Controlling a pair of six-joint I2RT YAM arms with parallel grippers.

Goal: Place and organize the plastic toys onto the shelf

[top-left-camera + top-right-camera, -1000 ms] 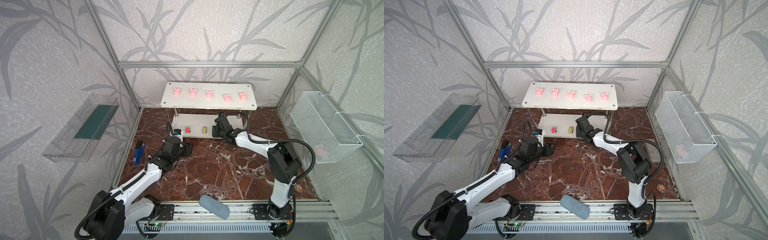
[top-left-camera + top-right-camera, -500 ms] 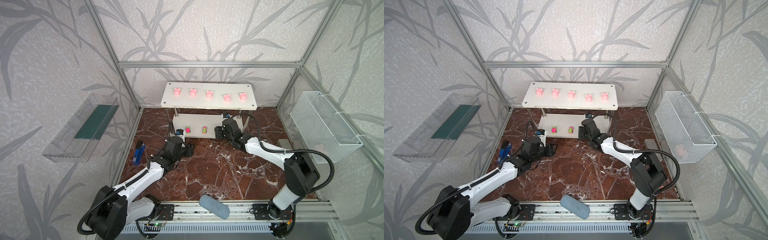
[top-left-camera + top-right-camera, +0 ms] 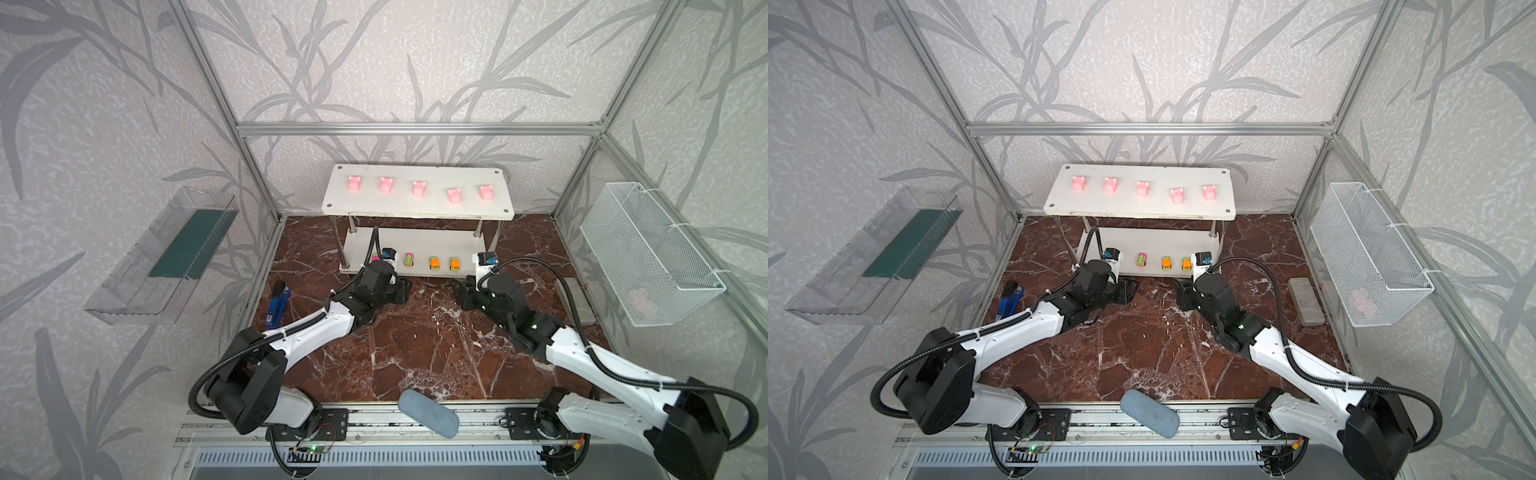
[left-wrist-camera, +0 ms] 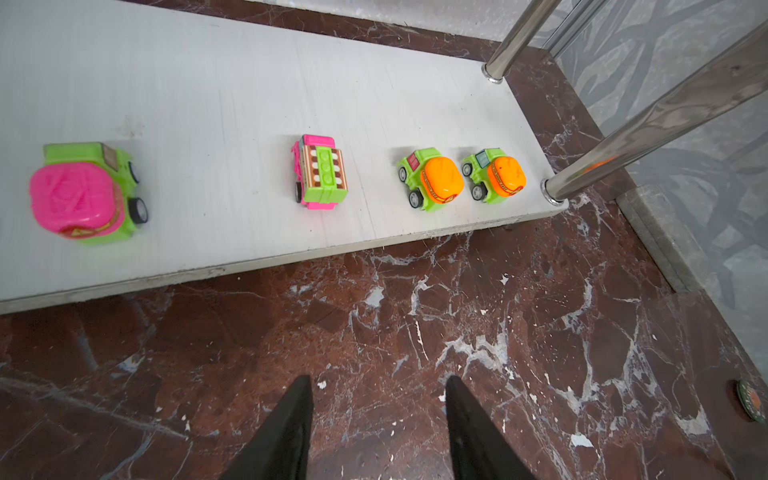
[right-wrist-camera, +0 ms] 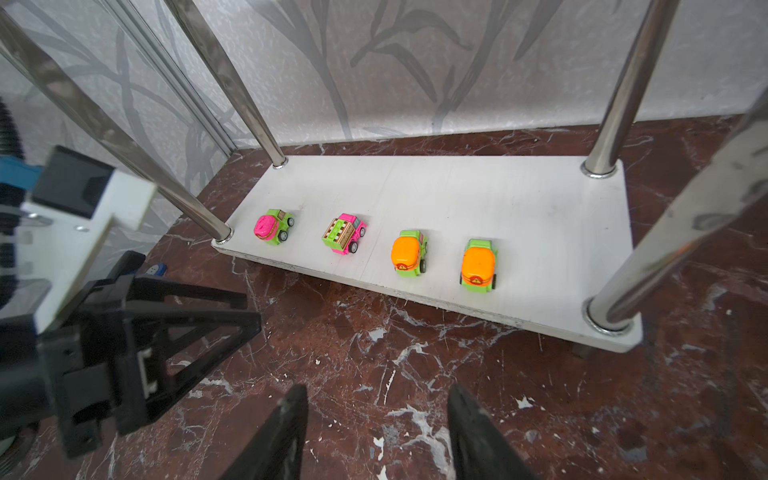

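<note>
Left wrist view: four toy cars (image 4: 496, 175) line the front edge of the lower board (image 4: 249, 104). The pink-domed car (image 4: 79, 195) and the pink-and-green truck (image 4: 320, 172) sit to one side, and a pair of orange-topped cars (image 4: 432, 178) sits close together near the corner post (image 4: 648, 124). They are grouped by colour and set near the front lip, apparently where a gripper could reach in under the top board (image 3: 415, 210) without striking the chrome posts.

The left gripper (image 4: 378, 384) hangs low over the marble floor (image 4: 498, 311), just in front of the board, its black fingers parted with nothing between them. In the right wrist view the right gripper (image 5: 378, 392) is likewise spread and empty above the floor, facing the same row.

In both top views the white shelf (image 3: 1142, 210) stands against the back wall. Five pink pigs (image 3: 419, 188) are spaced in a line across its top board, so each tier holds one kind of toy. No toy shows loose on the floor, so the sorting looks all but finished. Both arms sit clear of the shelf, a sensible stance since wheeled cars could roll at a nudge.

A blue stapler (image 3: 276, 305) and a grey-blue pouch (image 3: 428, 411) lie apart from the shelf. A pale pink shape in the wire basket (image 3: 648, 249) is too blurred to name.
</note>
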